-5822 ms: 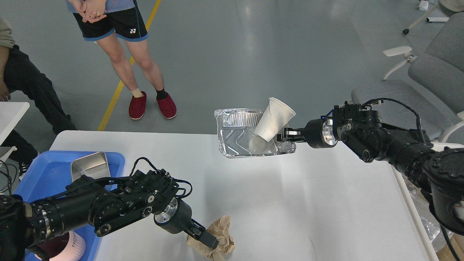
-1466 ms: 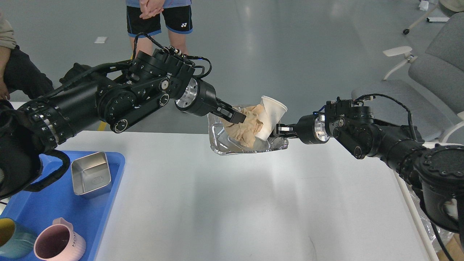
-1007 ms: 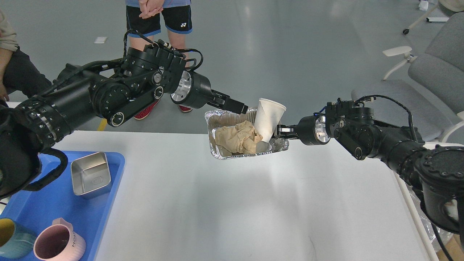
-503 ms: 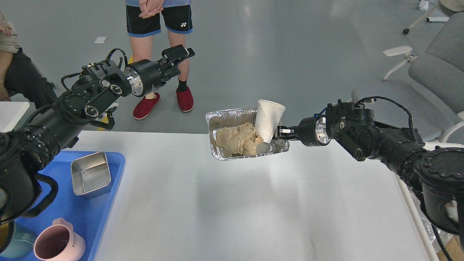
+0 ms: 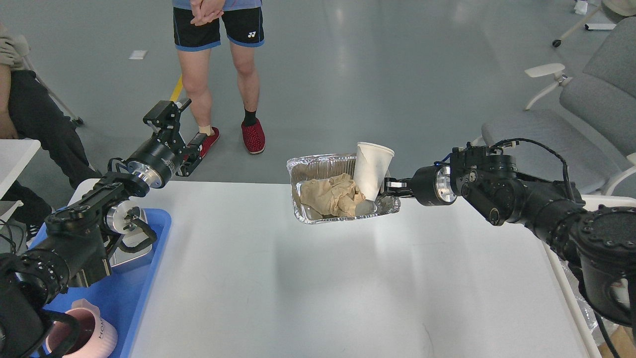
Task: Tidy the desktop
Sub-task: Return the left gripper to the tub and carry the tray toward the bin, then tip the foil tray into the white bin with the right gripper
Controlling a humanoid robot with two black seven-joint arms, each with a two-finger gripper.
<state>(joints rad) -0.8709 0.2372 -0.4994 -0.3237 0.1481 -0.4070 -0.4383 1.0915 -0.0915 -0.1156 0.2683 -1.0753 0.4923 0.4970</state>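
1. The right gripper (image 5: 388,188) is clamped on the near right rim of a crinkled silver foil tray (image 5: 318,165), holding it in the air above the far edge of the desktop (image 5: 318,278), the broad glossy white tabletop that fills the lower part of the view.
2. Inside the tray, just beyond the jaws, a white paper cup (image 5: 371,169) leans upright against the gripped end; farther from the jaws lies a crumpled brown paper wad (image 5: 332,195).
3. The left gripper (image 5: 175,127) is raised over the far left corner of the desktop, well apart from the tray, its two fingers parted and holding nothing.
4. Below the left arm sits a blue plastic tray (image 5: 144,293) with a pink mug (image 5: 89,337) near its front; what else it holds is mostly hidden by the arm.
5. Judged from this, the rubbish is gathered into the foil tray and the step in hand is carrying it off for disposal.
6. The next move calls for keeping the tray level so the tall cup does not topple, and for a firm pinch on the thin foil, which may buckle.
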